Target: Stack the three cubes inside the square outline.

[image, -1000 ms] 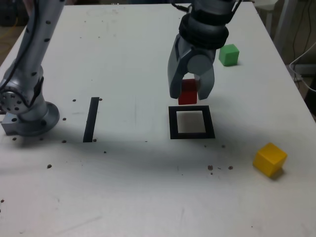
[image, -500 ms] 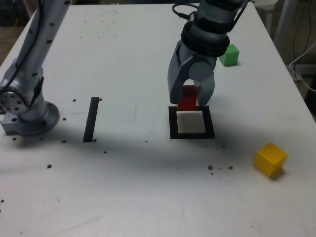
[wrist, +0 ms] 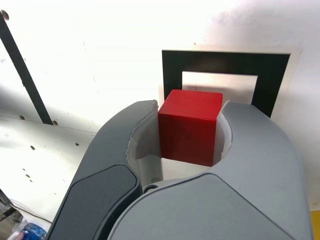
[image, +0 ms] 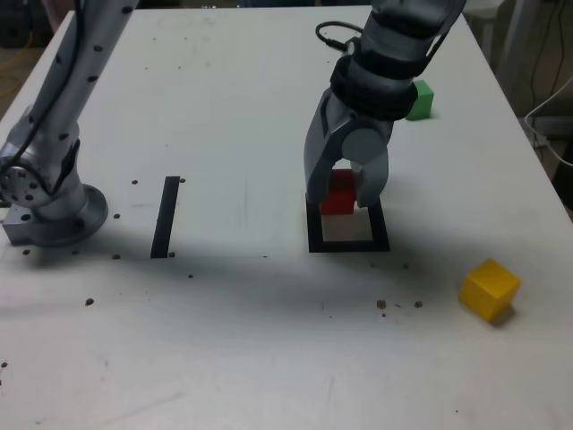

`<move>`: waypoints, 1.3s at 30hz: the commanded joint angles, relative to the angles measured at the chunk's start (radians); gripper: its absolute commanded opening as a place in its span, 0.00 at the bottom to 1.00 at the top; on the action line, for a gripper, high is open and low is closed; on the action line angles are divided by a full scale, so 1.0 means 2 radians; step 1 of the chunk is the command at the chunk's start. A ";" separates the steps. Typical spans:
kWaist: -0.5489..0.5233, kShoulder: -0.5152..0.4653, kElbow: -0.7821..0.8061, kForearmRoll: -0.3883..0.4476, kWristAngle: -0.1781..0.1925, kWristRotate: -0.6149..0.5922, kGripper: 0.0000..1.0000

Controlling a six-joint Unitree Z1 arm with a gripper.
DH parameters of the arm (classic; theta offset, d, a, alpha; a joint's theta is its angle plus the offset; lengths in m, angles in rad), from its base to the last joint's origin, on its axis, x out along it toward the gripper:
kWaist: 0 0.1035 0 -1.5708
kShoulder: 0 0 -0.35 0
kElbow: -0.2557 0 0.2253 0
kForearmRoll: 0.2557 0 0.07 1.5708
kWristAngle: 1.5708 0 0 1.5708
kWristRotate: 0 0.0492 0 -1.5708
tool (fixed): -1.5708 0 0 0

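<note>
Cubes: one red (wrist: 189,127), one yellow (image: 490,289), one green (image: 420,101) | outline: one (image: 380,235) | gripper (wrist: 190,131): jaws pinching red

From where I stand, this looks like a robotics lab or a workshop test bench. A jointed arm base (image: 55,208) is mounted at the left of a broad white table (image: 242,358), its top scuffed and dotted with holes, and loose cable (image: 548,148) hangs beyond the right edge.
</note>
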 commanded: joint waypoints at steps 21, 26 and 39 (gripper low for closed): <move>-0.007 0.015 0.003 -0.019 -0.005 0.004 0.28; -0.007 0.015 0.005 -0.019 -0.005 0.007 0.56; -0.007 0.002 0.013 -0.018 0.015 0.013 0.99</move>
